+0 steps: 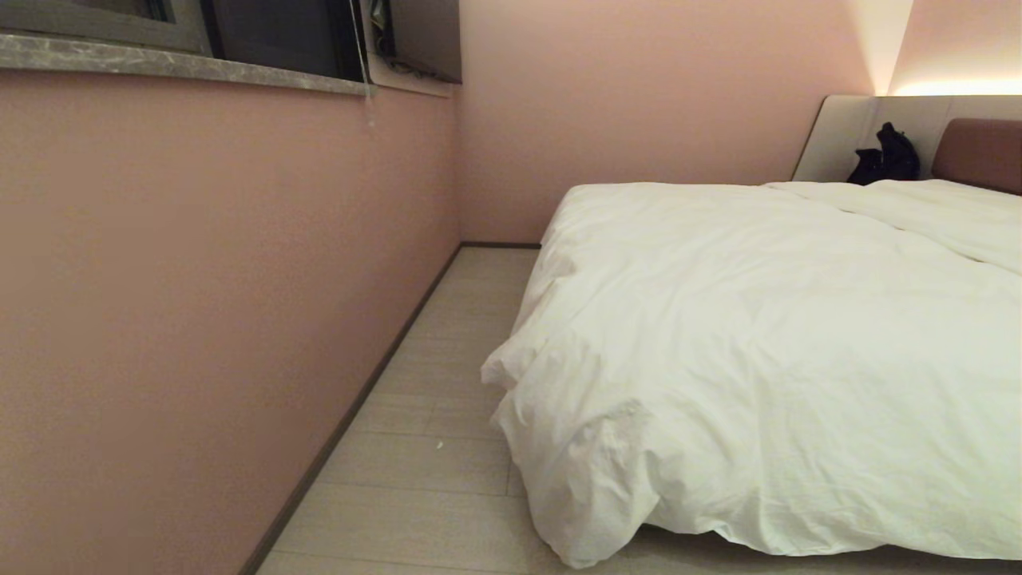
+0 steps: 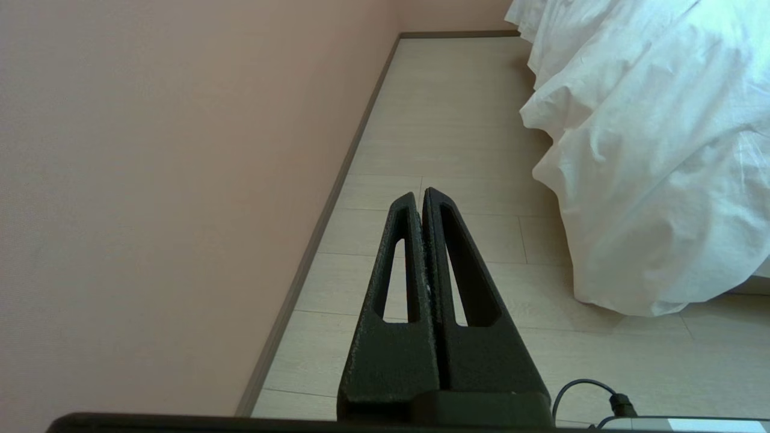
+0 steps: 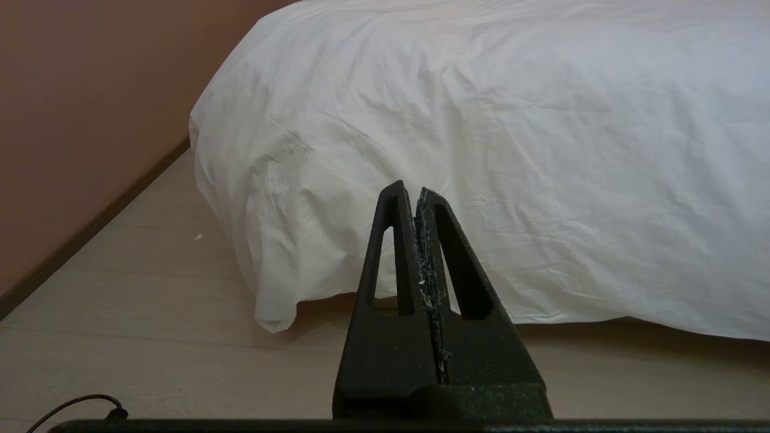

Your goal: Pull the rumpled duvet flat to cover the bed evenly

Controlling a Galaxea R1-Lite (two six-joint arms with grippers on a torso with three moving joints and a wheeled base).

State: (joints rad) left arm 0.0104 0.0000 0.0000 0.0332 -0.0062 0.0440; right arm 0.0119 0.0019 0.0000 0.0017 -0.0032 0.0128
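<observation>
Pink-walled room, unmarked white duvet

The head camera looks from high up, over the bed's foot corner toward the headboard. Both wrist cameras sit well above the floor, looking forward. All three see the duvet's hanging corner.
</observation>
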